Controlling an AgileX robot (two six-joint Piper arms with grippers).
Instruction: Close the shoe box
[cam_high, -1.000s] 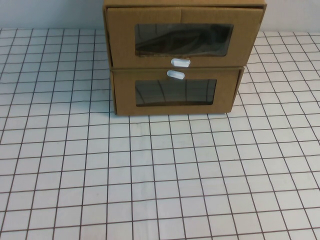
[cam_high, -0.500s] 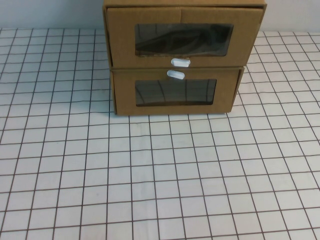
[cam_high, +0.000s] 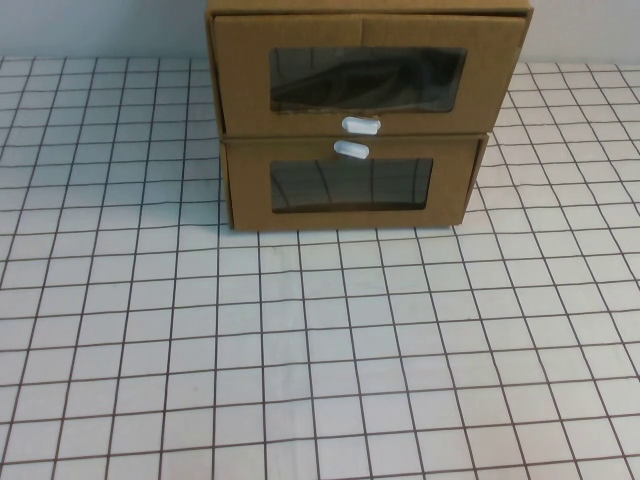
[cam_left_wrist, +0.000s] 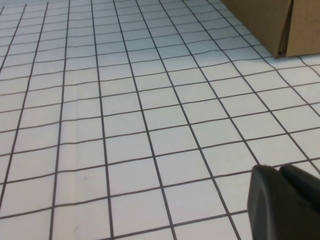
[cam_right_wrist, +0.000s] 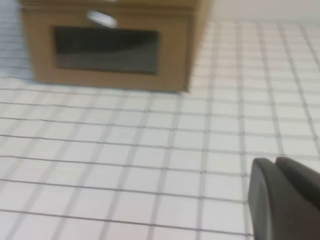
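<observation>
The shoe box (cam_high: 368, 72) is the upper of two stacked brown cardboard drawers at the back middle of the table. Its white pull tab (cam_high: 361, 125) sits below its clear window. Its front stands a little forward of and wider than the drawer below. My left gripper (cam_left_wrist: 278, 169) shows only in the left wrist view, shut and empty, low over the grid mat, well short of the boxes. My right gripper (cam_right_wrist: 274, 161) shows only in the right wrist view, shut and empty, over the mat in front of the boxes. Neither gripper shows in the high view.
The twin lower drawer (cam_high: 350, 185) has its white tab (cam_high: 352, 149) above its window; it also shows in the right wrist view (cam_right_wrist: 107, 50). A cardboard corner (cam_left_wrist: 280, 25) shows in the left wrist view. A white grid mat (cam_high: 320, 350) covers the table.
</observation>
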